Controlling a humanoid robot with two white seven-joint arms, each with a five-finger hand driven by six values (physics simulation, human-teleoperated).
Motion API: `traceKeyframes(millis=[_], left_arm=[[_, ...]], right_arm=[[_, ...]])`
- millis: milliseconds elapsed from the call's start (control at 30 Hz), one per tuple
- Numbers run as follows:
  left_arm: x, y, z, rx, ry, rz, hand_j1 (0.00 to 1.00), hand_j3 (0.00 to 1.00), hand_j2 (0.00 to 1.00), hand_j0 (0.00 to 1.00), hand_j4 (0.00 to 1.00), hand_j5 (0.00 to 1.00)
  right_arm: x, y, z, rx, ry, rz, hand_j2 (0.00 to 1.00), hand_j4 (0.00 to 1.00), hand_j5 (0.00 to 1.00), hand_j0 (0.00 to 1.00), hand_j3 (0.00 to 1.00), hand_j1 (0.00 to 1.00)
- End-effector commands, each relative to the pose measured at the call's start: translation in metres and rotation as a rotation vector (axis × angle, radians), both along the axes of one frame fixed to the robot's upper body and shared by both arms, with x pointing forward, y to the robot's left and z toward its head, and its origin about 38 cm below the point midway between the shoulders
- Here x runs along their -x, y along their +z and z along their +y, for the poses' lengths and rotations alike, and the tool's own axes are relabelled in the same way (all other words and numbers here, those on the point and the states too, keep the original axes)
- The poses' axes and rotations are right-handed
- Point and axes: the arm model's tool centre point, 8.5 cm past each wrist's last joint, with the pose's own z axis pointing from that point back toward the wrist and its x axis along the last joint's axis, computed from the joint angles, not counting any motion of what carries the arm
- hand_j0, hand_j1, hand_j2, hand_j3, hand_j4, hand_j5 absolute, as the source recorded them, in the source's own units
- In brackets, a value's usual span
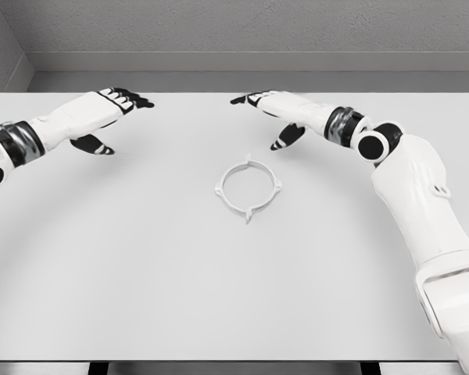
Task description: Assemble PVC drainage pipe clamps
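Note:
A white ring-shaped pipe clamp (248,189) with small tabs around its rim lies flat near the middle of the white table (141,273). My left hand (117,109) hovers at the far left, well away from the clamp, fingers stretched out and holding nothing. My right hand (270,113) hangs above the table just beyond the clamp and slightly to its right, fingers extended toward the left with the thumb pointing down, also holding nothing. Neither hand touches the clamp.
A grey wall (234,31) rises behind the table's far edge. The table's front edge runs along the bottom of the view. My right forearm and elbow (406,180) stretch over the table's right side.

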Motion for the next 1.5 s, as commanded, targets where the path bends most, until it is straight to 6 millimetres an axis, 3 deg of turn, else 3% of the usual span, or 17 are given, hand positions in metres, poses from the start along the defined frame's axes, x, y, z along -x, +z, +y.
traceKeyframes(millis=[0, 100, 333, 933, 1467], left_arm=[[0.000, 0.002, 0.004, 0.007, 0.007, 0.001, 1.00, 1.00, 1.00, 1.00, 1.00, 1.00], [0.001, 0.001, 0.003, 0.008, 0.006, 0.000, 1.00, 1.00, 1.00, 1.00, 1.00, 1.00], [0.001, 0.002, 0.003, 0.010, 0.005, 0.000, 1.00, 1.00, 1.00, 1.00, 1.00, 1.00], [0.001, 0.002, 0.002, 0.009, 0.003, 0.000, 1.00, 1.00, 1.00, 1.00, 1.00, 1.00], [0.001, 0.000, 0.000, 0.010, -0.001, 0.002, 1.00, 1.00, 1.00, 1.00, 1.00, 1.00]], right_arm=[[0.001, -0.006, 0.015, -0.024, 0.010, 0.026, 1.00, 1.00, 1.00, 1.00, 1.00, 1.00], [-0.008, -0.003, 0.025, -0.017, -0.002, 0.021, 1.00, 1.00, 1.00, 1.00, 1.00, 1.00], [-0.018, 0.001, 0.024, 0.057, -0.028, -0.055, 1.00, 1.00, 1.00, 1.00, 1.00, 1.00], [-0.013, -0.012, 0.063, 0.207, 0.078, -0.094, 1.00, 1.00, 1.00, 1.00, 1.00, 1.00], [-0.011, -0.017, 0.063, 0.237, 0.089, -0.089, 1.00, 1.00, 1.00, 1.00, 1.00, 1.00]])
